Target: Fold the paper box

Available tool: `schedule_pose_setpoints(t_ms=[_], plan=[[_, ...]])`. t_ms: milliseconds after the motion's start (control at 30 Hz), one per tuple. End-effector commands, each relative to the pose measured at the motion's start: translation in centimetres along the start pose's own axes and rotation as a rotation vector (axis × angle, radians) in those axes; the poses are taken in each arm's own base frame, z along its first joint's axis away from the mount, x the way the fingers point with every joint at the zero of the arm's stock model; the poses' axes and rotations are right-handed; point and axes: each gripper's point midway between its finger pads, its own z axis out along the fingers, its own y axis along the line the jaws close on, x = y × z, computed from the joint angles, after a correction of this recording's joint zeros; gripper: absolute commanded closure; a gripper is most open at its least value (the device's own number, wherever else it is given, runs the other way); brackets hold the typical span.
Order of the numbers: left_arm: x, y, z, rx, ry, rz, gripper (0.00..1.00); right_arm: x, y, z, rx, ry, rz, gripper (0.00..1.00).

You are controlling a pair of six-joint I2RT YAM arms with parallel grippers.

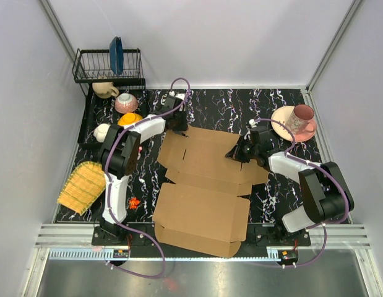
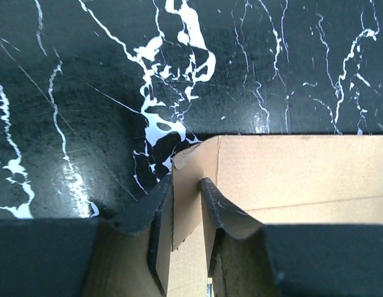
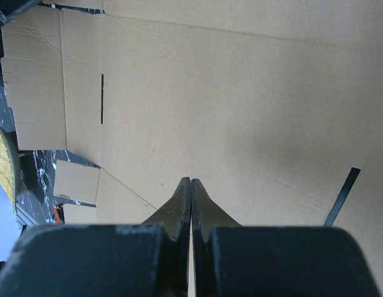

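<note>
The paper box [image 1: 203, 185] is a plain brown die-cut cardboard sheet lying mostly flat in the middle of the black marbled table, with a large panel at the near edge and flaps with slits at the far side. My left gripper [image 1: 179, 127] is at its far left corner. In the left wrist view its jaws [image 2: 186, 185] are closing on an upright corner flap of the box [image 2: 290, 173]. My right gripper [image 1: 232, 154] is over the box's right side. In the right wrist view it [image 3: 191, 180] is shut and empty just above the cardboard [image 3: 210, 93].
A black dish rack [image 1: 107, 65] with a blue plate [image 1: 116, 54] stands at the far left. Cups and bowls [image 1: 125, 102] lie below it. A yellow woven mat [image 1: 83, 184] is at the left edge. A pink plate with a mug [image 1: 299, 120] is at the far right.
</note>
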Motion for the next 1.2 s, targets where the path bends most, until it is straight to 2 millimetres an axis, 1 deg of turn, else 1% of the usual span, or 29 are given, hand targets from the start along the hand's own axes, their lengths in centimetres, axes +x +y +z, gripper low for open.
schedule_pose_setpoints(t_ms=[0,33,100,167,200,233,267,300,333,367,400,433,467,500,533,567,600,633,733,767,800,833,900,933,967,1033,1067,1100,1167], plan=[[-1.7,-2.6,-1.0,0.125,-0.069,0.01,0.75,-0.8,1.2,0.0,-0.032,-0.017,-0.033,1.0],[-1.4,-2.8,-0.9,0.131,-0.062,0.011,0.75,-0.8,1.3,0.0,-0.033,-0.018,-0.034,1.0],[-0.8,-2.8,-0.8,0.141,-0.047,0.014,0.83,-0.8,1.3,-0.1,-0.034,-0.019,-0.033,1.0],[-0.8,-2.7,-1.0,0.136,-0.062,0.014,0.96,-0.9,1.4,-0.3,-0.036,-0.026,-0.034,1.0],[0.2,-2.2,-1.0,0.127,-0.054,0.008,1.0,-1.0,1.3,-0.3,-0.033,-0.03,-0.034,1.0],[-1.0,-2.6,-1.8,0.141,-0.109,0.009,1.0,-1.1,1.4,-0.5,-0.035,-0.035,-0.039,1.0],[-1.0,-2.3,-2.1,0.127,-0.125,0.003,1.0,-1.2,1.5,-0.6,-0.035,-0.04,-0.039,1.0],[0.1,-1.7,-2.1,0.116,-0.127,-0.01,1.0,-1.3,1.6,-0.6,-0.036,-0.044,-0.041,1.0],[-1.5,-2.3,-3.2,0.133,-0.203,-0.011,1.0,-1.4,1.7,-0.7,-0.037,-0.046,-0.044,1.0],[-1.7,-2.0,-3.5,0.122,-0.232,-0.016,1.0,-1.5,1.8,-0.7,-0.037,-0.048,-0.044,1.0],[0.0,-1.2,-3.5,0.106,-0.224,-0.021,1.0,-1.6,1.9,-0.8,-0.038,-0.049,-0.046,1.0],[-2.0,-1.9,-4.8,0.131,-0.322,-0.018,1.0,-1.8,2.1,-1.0,-0.04,-0.055,-0.048,1.0],[-2.0,-1.9,-5.3,0.127,-0.362,-0.016,1.0,-2.0,2.2,-1.2,-0.04,-0.064,-0.05,1.0],[-0.3,-1.2,-5.3,0.114,-0.364,-0.011,1.0,-2.1,2.4,-1.4,-0.041,-0.067,-0.053,1.0],[-2.1,-1.6,-6.7,0.122,-0.462,-0.011,1.0,-2.4,2.7,-1.8,-0.047,-0.081,-0.061,1.0],[-2.0,-1.8,-7.1,0.113,-0.496,0.0,1.0,-2.7,3.0,-2.2,-0.049,-0.094,-0.066,1.0],[-0.6,-1.3,-7.2,0.097,-0.503,0.021,1.0,-2.8,3.2,-2.5,-0.046,-0.094,-0.071,1.0],[-2.0,-2.4,-8.6,0.128,-0.59,0.021,1.0,-3.3,3.7,-3.1,-0.05,-0.116,-0.091,1.0],[-2.7,-2.7,-11.3,0.129,-0.756,0.009,1.0,-4.8,5.2,-4.8,-0.054,-0.152,-0.137,1.0],[-1.6,-2.2,-11.8,0.112,-0.786,0.014,1.0,-4.8,5.4,-5.2,-0.047,-0.144,-0.147,1.0],[-2.7,-2.7,-13.3,0.121,-0.877,0.025,1.0,-5.2,5.9,-5.7,-0.054,-0.155,-0.177,1.0],[-2.5,-3.1,-13.6,0.122,-0.888,0.029,1.0,-6.1,6.9,-6.3,-0.067,-0.17,-0.198,1.0],[-2.4,-3.6,-14.1,0.141,-0.912,0.029,1.0,-6.2,7.2,-6.8,-0.057,-0.156,-0.237,0.98],[-2.4,-4.1,-14.5,0.154,-0.929,0.024,1.0,-6.7,8.2,-7.1,-0.071,-0.165,-0.255,0.97],[-1.7,-4.0,-14.6,0.159,-0.931,0.022,1.0,-6.8,8.6,-7.2,-0.075,-0.165,-0.266,0.95],[-1.6,-5.0,-15.7,0.195,-0.993,0.007,1.0,-7.0,9.5,-7.1,-0.088,-0.167,-0.292,0.92],[-0.8,-4.8,-15.7,0.192,-0.995,0.013,1.0,-6.7,10.4,-7.0,-0.102,-0.162,-0.319,0.87],[-0.9,-5.1,-16.4,0.214,-1.039,0.006,1.0,-6.5,10.7,-6.7,-0.104,-0.155,-0.36,0.83],[0.6,-5.0,-16.6,0.203,-1.043,0.005,1.0,-6.8,12.0,-6.8,-0.121,-0.162,-0.418,0.71]])
